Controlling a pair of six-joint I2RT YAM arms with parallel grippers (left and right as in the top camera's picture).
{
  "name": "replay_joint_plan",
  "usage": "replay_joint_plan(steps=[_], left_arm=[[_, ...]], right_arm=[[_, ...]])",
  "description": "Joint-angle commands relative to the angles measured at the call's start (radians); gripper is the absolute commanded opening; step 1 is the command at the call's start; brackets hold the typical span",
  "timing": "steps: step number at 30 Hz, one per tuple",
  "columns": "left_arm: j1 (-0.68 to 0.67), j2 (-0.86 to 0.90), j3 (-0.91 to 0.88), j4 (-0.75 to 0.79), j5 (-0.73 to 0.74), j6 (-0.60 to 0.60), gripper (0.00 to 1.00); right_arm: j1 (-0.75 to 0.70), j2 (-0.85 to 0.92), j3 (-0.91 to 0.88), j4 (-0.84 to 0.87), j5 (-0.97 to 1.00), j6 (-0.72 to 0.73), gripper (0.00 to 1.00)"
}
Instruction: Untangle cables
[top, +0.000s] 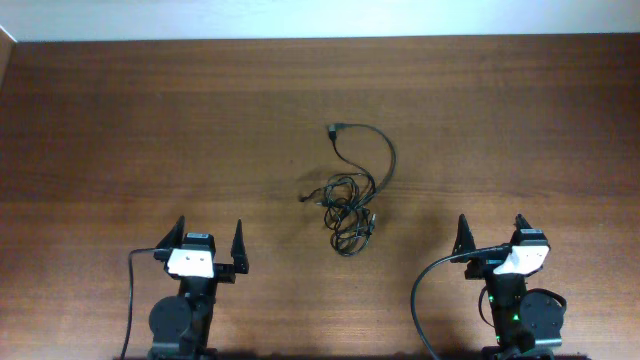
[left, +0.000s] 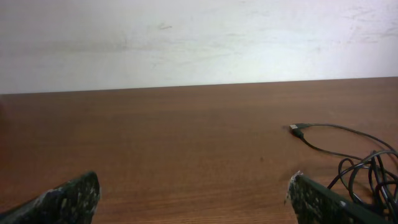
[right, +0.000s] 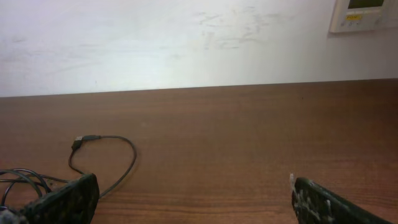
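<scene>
Lying in one clump near the middle of the table (top: 120, 120), the cables (top: 350, 205) sit ahead of both arms and between them, about midway. One long loop (top: 388, 160) swings out of the clump toward the far edge and ends in a small plug (top: 333, 128) lying clear of the rest. A second end pokes out on the left side of the clump. How many cords are wound together I cannot count from above; the strands are too thin and crossed.

The left gripper (top: 210, 236) and the right gripper (top: 491, 232) both rest near the front edge, well apart from the cables, fingers spread wide and holding nothing.

These cords look light, limp and thin. They should drag freely over the wood and follow any pull, but a tug on one strand will likely haul the whole clump along or tighten it. The best hold seems to be the free plug or the cord just behind it, where the fingers close on one strand only, with the other gripper pinning the clump.
</scene>
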Motion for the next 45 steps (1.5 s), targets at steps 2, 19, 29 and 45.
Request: replay_joint_plan(steps=[2, 19, 29, 45], left_arm=[[0.004, -0.007, -0.002, -0.006, -0.004, -0.011, 0.99], [0.004, -0.007, -0.002, -0.006, -0.004, -0.011, 0.99], [0.004, -0.007, -0.002, 0.018, -0.100, 0.072, 0.99], [0.005, -0.006, 0.047, 0.506, 0.732, -0.149, 0.99]], right_arm=[[-0.007, -0.008, -0.008, -0.004, -0.005, 0.003, 0.98], [-0.007, -0.008, -0.008, -0.004, -0.005, 0.003, 0.99], [-0.007, -0.008, -0.008, -0.004, -0.005, 0.003, 0.98], [-0.007, -0.008, -0.008, -0.004, -0.005, 0.003, 0.98]])
